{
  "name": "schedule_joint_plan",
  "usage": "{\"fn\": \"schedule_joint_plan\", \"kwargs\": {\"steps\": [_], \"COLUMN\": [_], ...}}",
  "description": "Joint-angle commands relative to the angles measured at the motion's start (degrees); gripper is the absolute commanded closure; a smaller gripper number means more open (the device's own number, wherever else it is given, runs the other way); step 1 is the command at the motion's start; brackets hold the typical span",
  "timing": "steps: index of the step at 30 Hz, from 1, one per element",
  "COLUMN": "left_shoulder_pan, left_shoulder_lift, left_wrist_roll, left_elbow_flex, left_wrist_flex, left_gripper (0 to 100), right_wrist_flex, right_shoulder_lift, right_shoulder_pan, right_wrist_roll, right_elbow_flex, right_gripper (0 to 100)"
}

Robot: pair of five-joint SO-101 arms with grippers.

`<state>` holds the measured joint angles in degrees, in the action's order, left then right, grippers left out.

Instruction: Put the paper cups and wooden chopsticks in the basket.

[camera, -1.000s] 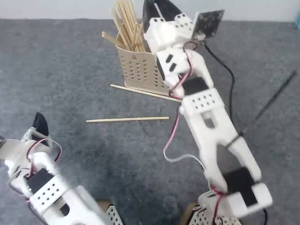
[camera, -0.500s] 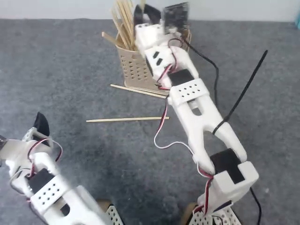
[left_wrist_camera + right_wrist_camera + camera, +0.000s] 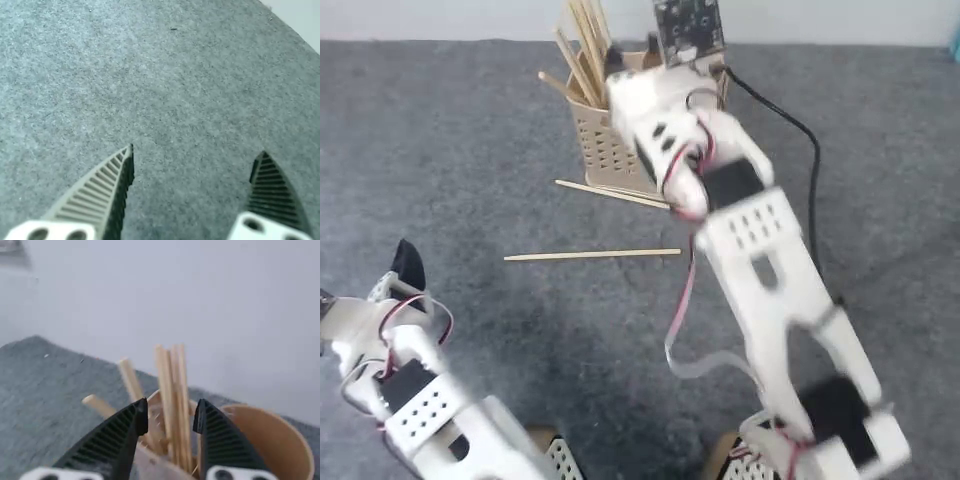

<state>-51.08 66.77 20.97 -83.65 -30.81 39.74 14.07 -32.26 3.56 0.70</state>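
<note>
Grey felt table (image 3: pixel 470 130): beige perforated basket (image 3: pixel 610 150) holds wooden chopsticks (image 3: pixel 582 50), brown paper cup (image 3: pixel 272 432) beside; loose chopsticks (image 3: pixel 592 255) outside; right gripper (image 3: pixel 170 417) slightly parted, left gripper (image 3: pixel 192 160) splayed.

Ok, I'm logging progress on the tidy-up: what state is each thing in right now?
basket: upright, chopsticks inside.
standing chopsticks: leaning in the basket.
paper cup: upright, mouth up, beside them.
loose chopstick: flat on the mat.
chopsticks at the basket's foot: lying flat.
left gripper: open, empty, over mat.
right gripper: narrowly open, above the basket.

Soft, even light, bright pale wall (image 3: pixel 210 295), faint shadows on grey carpet (image 3: pixel 150 75)
</note>
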Motion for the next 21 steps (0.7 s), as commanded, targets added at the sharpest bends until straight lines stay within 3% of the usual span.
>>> {"fn": "schedule_joint_plan", "kwargs": {"steps": [1, 9, 13, 16, 21], "left_shoulder_pan": [0.00, -1.23, -1.49, -1.58, -4.31], "left_shoulder_lift": [1.23, 0.88, -6.77, -20.22, -44.48], "left_wrist_roll": [-0.44, 0.09, 0.09, 0.09, 1.14], "left_elbow_flex": [0.84, 1.80, 5.49, 11.12, 25.36], "left_wrist_flex": [1.58, 1.58, 1.67, 3.87, 4.48], "left_gripper": [65, 65, 65, 65, 65], "right_wrist_flex": [16.84, 36.70, 42.86, 43.21, 33.10], "right_shoulder_lift": [10.51, 13.05, 13.58, 13.67, 12.88], "right_shoulder_pan": [-3.82, -8.92, -13.23, -16.04, -16.13], "right_wrist_roll": [-0.97, -0.62, 0.88, 4.04, 1.32], "right_elbow_flex": [2.02, 1.67, -3.34, -9.85, -20.48], "right_gripper": [85.0, 85.3, 85.3, 85.3, 85.2]}}
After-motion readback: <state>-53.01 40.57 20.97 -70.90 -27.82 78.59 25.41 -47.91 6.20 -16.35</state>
